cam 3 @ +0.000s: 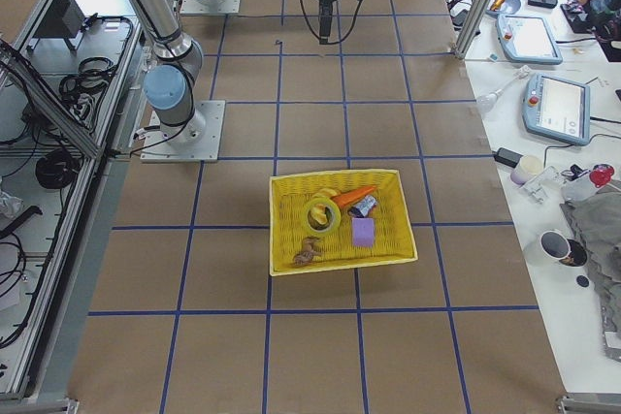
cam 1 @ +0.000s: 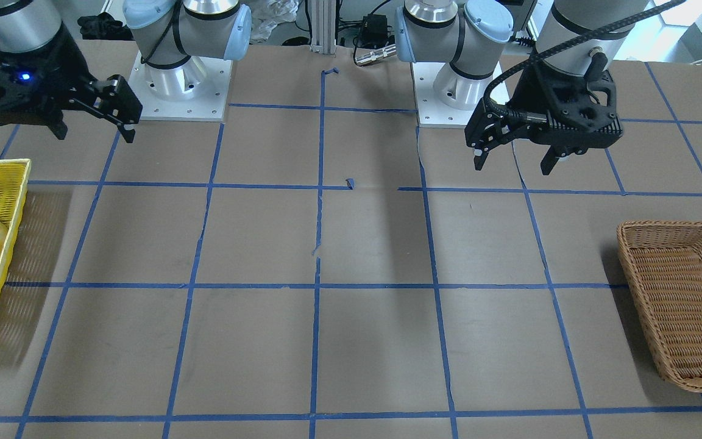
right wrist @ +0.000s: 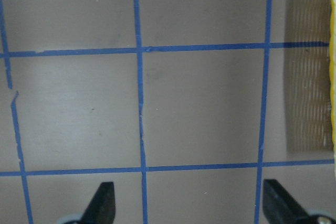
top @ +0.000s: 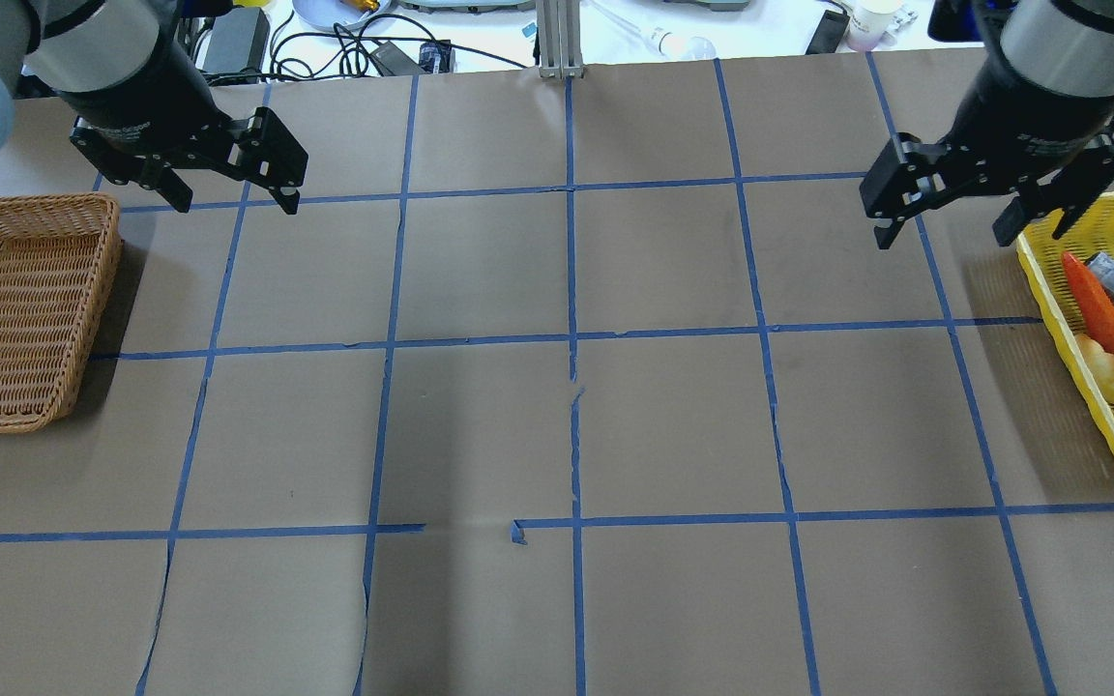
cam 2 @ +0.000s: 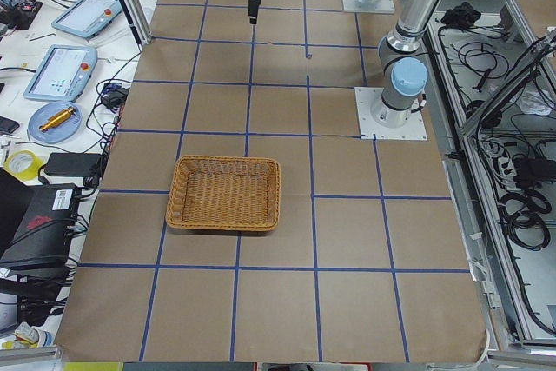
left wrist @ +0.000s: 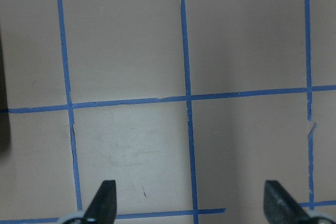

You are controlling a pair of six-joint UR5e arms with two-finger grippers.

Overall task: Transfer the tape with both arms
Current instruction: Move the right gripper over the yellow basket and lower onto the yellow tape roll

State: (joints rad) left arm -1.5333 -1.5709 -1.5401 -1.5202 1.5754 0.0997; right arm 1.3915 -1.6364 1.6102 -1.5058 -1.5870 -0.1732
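Observation:
The yellow tape roll point(cam 3: 320, 213) lies in the yellow plastic basket point(cam 3: 335, 176) among toy food, at the table's end on my right side. My right gripper point(top: 944, 237) is open and empty and hangs above the table just beside that basket's far corner; it also shows in the front view point(cam 1: 95, 134) and the right wrist view point(right wrist: 189, 198). My left gripper point(top: 235, 203) is open and empty above the table near the wicker basket; it also shows in the front view point(cam 1: 513, 166) and the left wrist view point(left wrist: 190, 198).
A brown wicker basket point(top: 35, 200) with nothing in it stands at the left end of the table. The yellow basket point(top: 1052, 309) also holds a toy carrot point(top: 1097, 302), a croissant and a purple block. Blue tape lines grid the brown table.

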